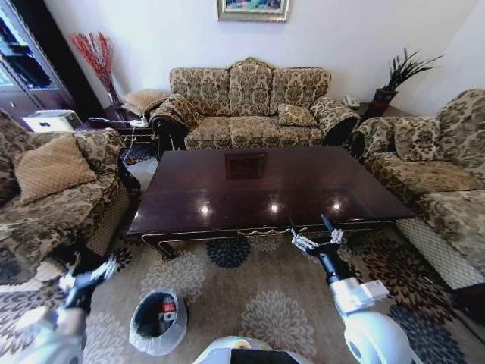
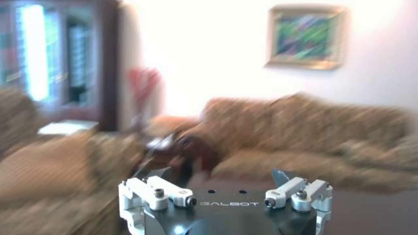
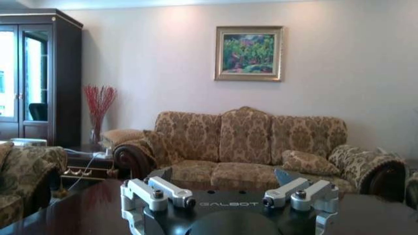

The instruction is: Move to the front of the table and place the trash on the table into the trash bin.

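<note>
The dark glossy table (image 1: 227, 197) stands right in front of me, and its far end shows in the right wrist view (image 3: 78, 205). The trash bin (image 1: 144, 334), lined with a pale bag, sits on the carpet near my left side. The trash I see lies inside it: a crushed bottle with a red label (image 1: 168, 308). My left gripper (image 1: 91, 271) (image 2: 222, 175) hangs open and holds nothing, up and to the left of the bin, beside the armchair. My right gripper (image 1: 308, 225) (image 3: 222, 174) is open with nothing in it at the table's near edge.
A patterned sofa (image 1: 250, 106) stands behind the table, with armchairs at the left (image 1: 53, 189) and right (image 1: 432, 182). A side table with a red plant (image 1: 114, 114) fills the back left corner. Patterned carpet (image 1: 258, 303) lies between me and the table.
</note>
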Tool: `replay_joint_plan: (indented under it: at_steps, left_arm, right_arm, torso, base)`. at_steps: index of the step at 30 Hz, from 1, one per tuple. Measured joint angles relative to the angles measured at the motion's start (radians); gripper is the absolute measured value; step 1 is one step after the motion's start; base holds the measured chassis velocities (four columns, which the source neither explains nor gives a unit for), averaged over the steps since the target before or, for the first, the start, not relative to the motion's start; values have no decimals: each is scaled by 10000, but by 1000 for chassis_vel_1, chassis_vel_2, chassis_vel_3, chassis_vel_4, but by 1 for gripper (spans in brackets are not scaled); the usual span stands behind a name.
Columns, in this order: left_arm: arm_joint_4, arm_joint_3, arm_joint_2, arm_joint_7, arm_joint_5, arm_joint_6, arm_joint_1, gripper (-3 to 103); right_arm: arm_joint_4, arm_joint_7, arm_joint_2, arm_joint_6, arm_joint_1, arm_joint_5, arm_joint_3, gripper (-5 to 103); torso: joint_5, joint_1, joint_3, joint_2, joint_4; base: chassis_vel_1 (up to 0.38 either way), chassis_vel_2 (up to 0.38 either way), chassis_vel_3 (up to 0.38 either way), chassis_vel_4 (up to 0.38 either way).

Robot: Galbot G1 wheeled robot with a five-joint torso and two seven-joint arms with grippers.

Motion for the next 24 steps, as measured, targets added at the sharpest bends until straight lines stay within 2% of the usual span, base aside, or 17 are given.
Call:
replay_joint_plan:
  at_steps: [5,24]
  left_arm:
    - [-517,132,529,34,-327,290,133,100]
    - [-330,173,554,60,-300,333,141,100]
  right_arm:
    - [166,0,256,253,-453,-659,-12,100]
    - [178,0,304,262,-473,-800,-37,100]
  torso:
    - [-1,0,0,0,5]
    - [-4,0,0,0,5]
  base:
    - [0,0,0,0]
    - [0,0,0,0]
